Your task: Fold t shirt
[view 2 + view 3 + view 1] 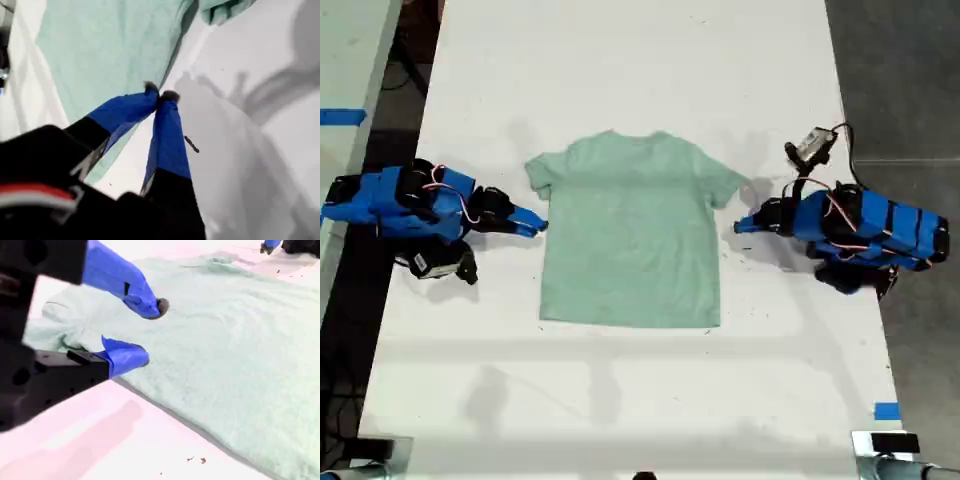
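The pale mint-green t shirt lies flat and spread on the white table, neck toward the far edge. My first gripper is at the exterior view's right, shut, its tips meeting right at the side edge of the t shirt below the sleeve. I see no cloth between them. At the exterior view's left is my second gripper, open just over the t shirt beside its other sleeve, holding nothing.
Both blue arms reach in over the table beside the shirt. A small grey module on wires sticks up behind the first arm. Blue tape marks sit near the table's edges. Dark floor lies beyond both long edges.
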Motion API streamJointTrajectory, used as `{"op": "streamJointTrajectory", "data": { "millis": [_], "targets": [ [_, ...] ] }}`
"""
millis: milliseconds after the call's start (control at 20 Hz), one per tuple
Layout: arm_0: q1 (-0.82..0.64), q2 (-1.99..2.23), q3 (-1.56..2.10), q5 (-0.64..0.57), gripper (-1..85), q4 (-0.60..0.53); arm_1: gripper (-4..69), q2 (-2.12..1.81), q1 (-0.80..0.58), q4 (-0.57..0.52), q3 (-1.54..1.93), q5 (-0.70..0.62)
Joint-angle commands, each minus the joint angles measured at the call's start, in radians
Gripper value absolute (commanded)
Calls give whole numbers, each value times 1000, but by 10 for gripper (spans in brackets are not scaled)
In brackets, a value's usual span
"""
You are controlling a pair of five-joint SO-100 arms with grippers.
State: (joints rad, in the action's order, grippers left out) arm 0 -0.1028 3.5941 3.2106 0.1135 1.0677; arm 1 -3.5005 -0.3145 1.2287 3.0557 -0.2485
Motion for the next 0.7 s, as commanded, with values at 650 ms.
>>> {"op": "streamJointTrajectory", "data": {
  "millis": [650],
  "targets": [
    [-5,8,-3,-6,119,5,215,1158,-569,-149,-730,-393]
  ]
}}
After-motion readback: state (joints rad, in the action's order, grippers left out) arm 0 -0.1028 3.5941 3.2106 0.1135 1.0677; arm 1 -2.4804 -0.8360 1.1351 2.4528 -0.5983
